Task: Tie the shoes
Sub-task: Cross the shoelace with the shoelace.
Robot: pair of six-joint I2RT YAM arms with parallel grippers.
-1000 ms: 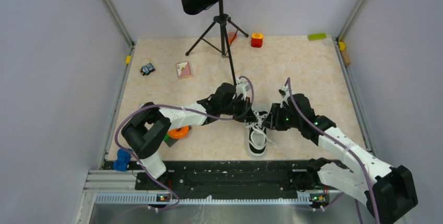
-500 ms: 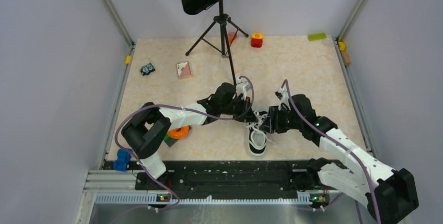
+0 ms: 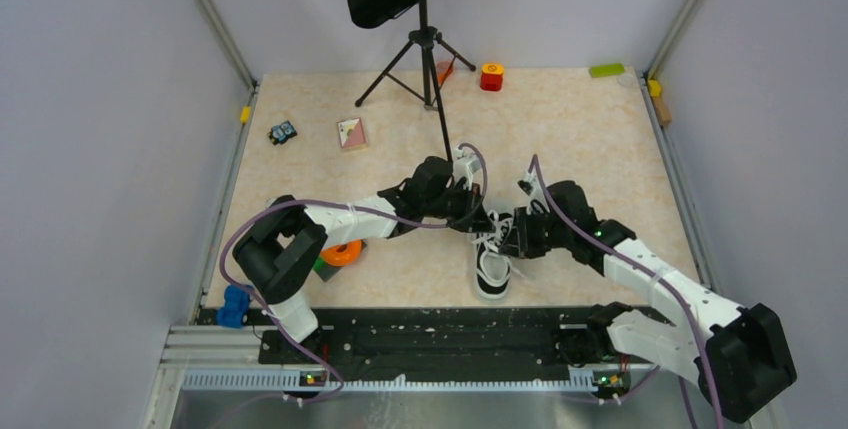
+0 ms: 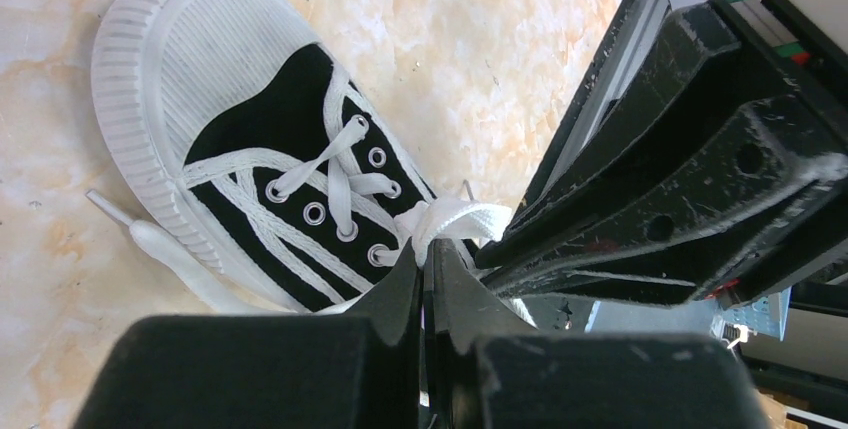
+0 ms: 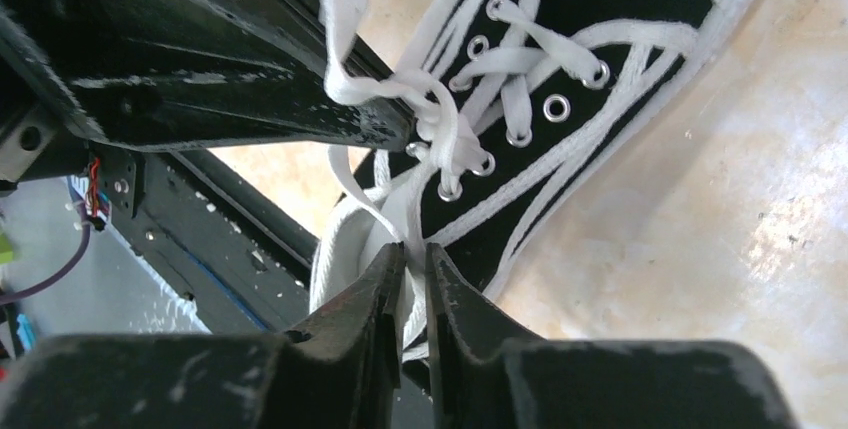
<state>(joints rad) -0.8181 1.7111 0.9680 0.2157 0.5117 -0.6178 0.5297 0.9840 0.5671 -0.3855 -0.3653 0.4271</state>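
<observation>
A black sneaker (image 3: 492,261) was seen on the counter (image 3: 580,129) between both arms, toe away from their bases; the left hand (image 4: 424,261) was clenched on a loop of white lace (image 4: 455,217), and the right hand (image 5: 411,274) was pinched on another strand of it. The knot was judged half-formed; next, both strands would need to be drawn apart evenly.

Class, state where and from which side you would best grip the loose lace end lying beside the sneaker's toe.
Grip the lace end just behind its tip, probably from straight above with jaws across it: it lies flat on the table beside the sneaker.
</observation>
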